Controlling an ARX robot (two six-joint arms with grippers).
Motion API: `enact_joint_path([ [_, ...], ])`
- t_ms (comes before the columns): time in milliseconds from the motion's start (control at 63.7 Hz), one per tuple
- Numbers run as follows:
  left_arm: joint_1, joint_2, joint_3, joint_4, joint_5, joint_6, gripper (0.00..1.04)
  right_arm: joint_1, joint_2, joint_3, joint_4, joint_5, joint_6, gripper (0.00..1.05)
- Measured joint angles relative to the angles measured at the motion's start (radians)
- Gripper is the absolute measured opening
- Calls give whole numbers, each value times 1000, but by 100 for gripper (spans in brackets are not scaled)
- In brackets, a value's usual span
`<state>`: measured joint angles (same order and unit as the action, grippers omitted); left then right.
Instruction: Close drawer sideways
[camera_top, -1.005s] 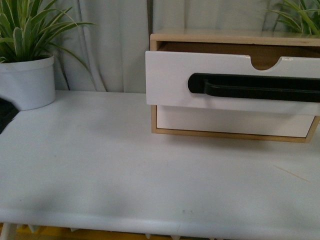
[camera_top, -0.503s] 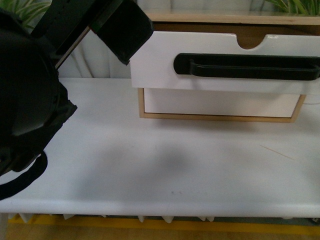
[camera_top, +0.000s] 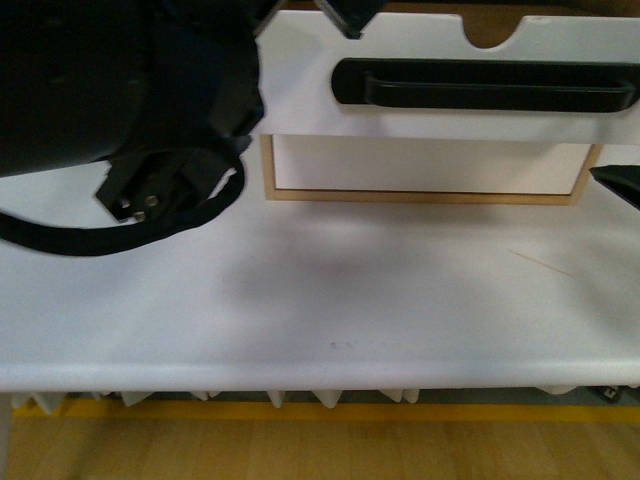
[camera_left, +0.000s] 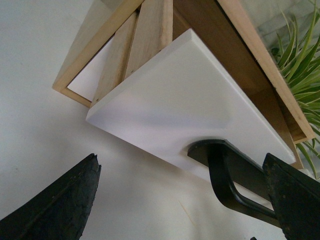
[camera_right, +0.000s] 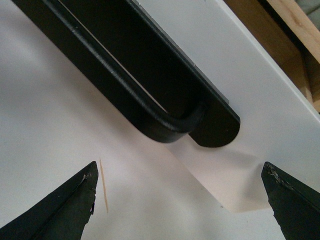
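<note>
The left gripper (camera_left: 181, 162) has its jaws spread wide with nothing between them. Its two black fingers (camera_left: 55, 210) frame one end of the drawer (camera_left: 185, 100), which lies just ahead of the opening and touches neither finger. The drawer stands pulled out of the light-wood cabinet (camera_left: 250, 35), its wooden side bared. The rounded end of its black bar handle (camera_left: 227, 172) sits ahead of the gap, closer to one finger than the other. Beyond that finger show the striped leaves of a plant (camera_left: 300, 65). The right gripper (camera_right: 179, 167) is likewise wide open and empty. The handle's other end lies ahead of its jaws, about midway between them, and a corner of the white front comes nearer still to the opening. Beneath those jaws is the white table (camera_right: 45, 115), where a thin straw-coloured sliver (camera_right: 103, 187) lies close to one fingertip. In the front view the plain white drawer (camera_top: 420, 165) sits inside the cabinet frame under the open one.
</note>
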<state>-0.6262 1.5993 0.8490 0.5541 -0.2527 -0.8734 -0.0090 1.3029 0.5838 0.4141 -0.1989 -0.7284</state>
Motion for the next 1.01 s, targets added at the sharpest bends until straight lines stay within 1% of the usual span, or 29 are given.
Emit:
enact_joint_path([
  [283, 24, 118, 119, 3, 71, 0, 99, 9, 154, 105, 39, 12, 19, 96],
  [471, 50, 253, 290, -38, 126, 0, 99, 14, 301, 255, 54, 39, 27, 96],
  [707, 67, 379, 461, -96, 143, -1, 99, 8, 392, 357, 54, 49, 34, 96],
  [1005, 74, 467, 628, -160, 149, -3, 99, -2, 449, 418, 60, 68, 45, 96],
])
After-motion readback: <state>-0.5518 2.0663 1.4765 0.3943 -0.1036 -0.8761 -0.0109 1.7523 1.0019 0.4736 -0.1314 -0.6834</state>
